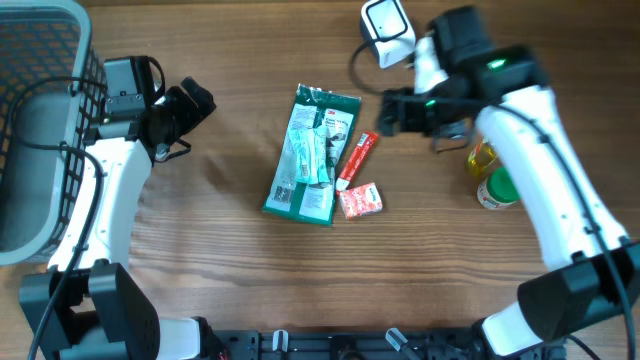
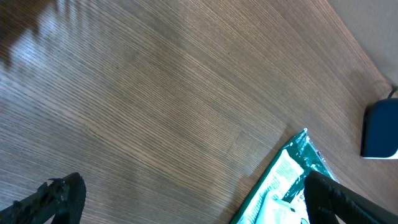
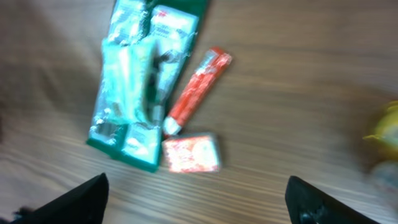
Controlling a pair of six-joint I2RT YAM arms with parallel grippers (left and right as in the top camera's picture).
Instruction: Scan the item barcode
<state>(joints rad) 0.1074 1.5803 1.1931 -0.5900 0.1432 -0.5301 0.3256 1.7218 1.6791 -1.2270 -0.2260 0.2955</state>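
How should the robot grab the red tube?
Come straight down on the half away from its white cap, jaws across the narrow width. The red tube lies flat and slanted; its cap end crowds the green pack and the small red packet, while the other half has more room.

Table (image 1: 230, 280) showing fine wood grain, mostly matt, catching faint sheen in left wrist view. Green packet (image 1: 311, 153) looking like glossy, crinkling plastic film. Red tube (image 1: 357, 160) appearing smooth, shiny. Basket (image 1: 30, 45) showing matt grey mesh. Scanner (image 1: 385, 20) and right arm shell (image 1: 545, 170) showing smooth white plastic.
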